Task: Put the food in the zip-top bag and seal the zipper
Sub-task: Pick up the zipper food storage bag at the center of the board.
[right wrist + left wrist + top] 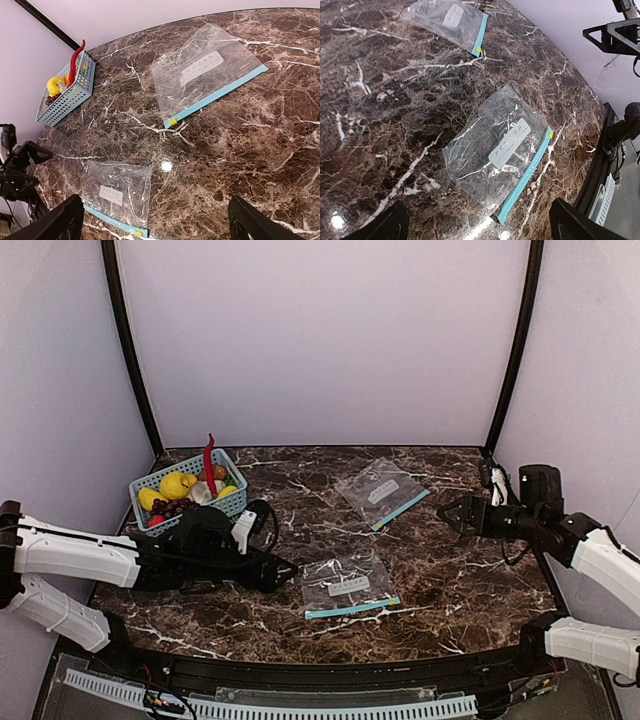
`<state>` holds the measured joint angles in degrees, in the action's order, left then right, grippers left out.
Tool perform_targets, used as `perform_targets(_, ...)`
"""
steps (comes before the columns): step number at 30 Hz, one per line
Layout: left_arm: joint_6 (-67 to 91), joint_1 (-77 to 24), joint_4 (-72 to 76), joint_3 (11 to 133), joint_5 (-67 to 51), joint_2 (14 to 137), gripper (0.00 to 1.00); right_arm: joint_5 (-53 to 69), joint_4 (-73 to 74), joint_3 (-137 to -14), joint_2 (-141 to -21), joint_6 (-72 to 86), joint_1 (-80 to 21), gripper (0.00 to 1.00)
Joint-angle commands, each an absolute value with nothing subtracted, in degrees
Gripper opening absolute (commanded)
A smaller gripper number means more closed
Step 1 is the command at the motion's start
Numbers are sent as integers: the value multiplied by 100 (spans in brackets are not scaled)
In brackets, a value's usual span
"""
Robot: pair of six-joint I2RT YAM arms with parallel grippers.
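Jaws on both arms stand spread wide and hold nothing. The left gripper [288,572] hangs low over the dark marble table [300,472], and the right gripper [445,513] hovers at the opposite side, so the two point toward each other across the middle. Behind the left jaws and to one side of them, well apart from the right jaws, a blue perforated basket [236,503] sits at the table's back left. Two clear pouches lie flat and empty between the grippers. The near zip-top bag [495,150] lies just ahead of the left jaws, centred between its fingertips in the left wrist view. The far zip-top bag [205,75] lies ahead of the right jaws, farther from the left ones. The yellow lemons [177,483] rest in the basket, untouched and far from either pair of jaws. Among them a red chili [209,460] stands upright, with dark grapes [166,508] low at the basket's front. The near zipper [525,175], a teal strip, runs along that bag's edge toward the table's front. The far zipper [215,97] runs along the edge nearest the right jaws. Whether either strip is pressed closed cannot be told.
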<state>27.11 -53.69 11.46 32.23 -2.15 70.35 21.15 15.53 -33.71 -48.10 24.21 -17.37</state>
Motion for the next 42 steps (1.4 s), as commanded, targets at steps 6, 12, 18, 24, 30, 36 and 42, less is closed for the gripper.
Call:
perform_targets(6, 3313, -5395, 2352, 3830, -739, 8764, 87, 2305, 1178, -3235, -4705, 2566, -1802, 99)
perform_targets(12, 3459, -5389, 2085, 4231, -683, 9425, 63, 2310, 1093, -3154, -4738, 2558, -1801, 99)
perform_targets(18, 3468, -5377, 1812, 4402, -235, 9592, 52, 2329, 1070, -3099, -4766, 2554, -1799, 99)
perform_targets(24, 3511, -5294, 1698, 4464, -229, 9762, 47, 2347, 1061, -3104, -4753, 2560, -1808, 99)
perform_targets(30, 3554, -5251, 1725, 4542, -149, 9862, 39, 2363, 1063, -3104, -4764, 2567, -1805, 99)
perform_targets(36, 3518, -5221, 1577, 4722, -144, 10078, 38, 2372, 1077, -3079, -4743, 2583, -1810, 99)
perform_targets(42, 3558, -5206, 1569, 4754, -66, 10177, 32, 2355, 1111, -3059, -4717, 2575, -1810, 99)
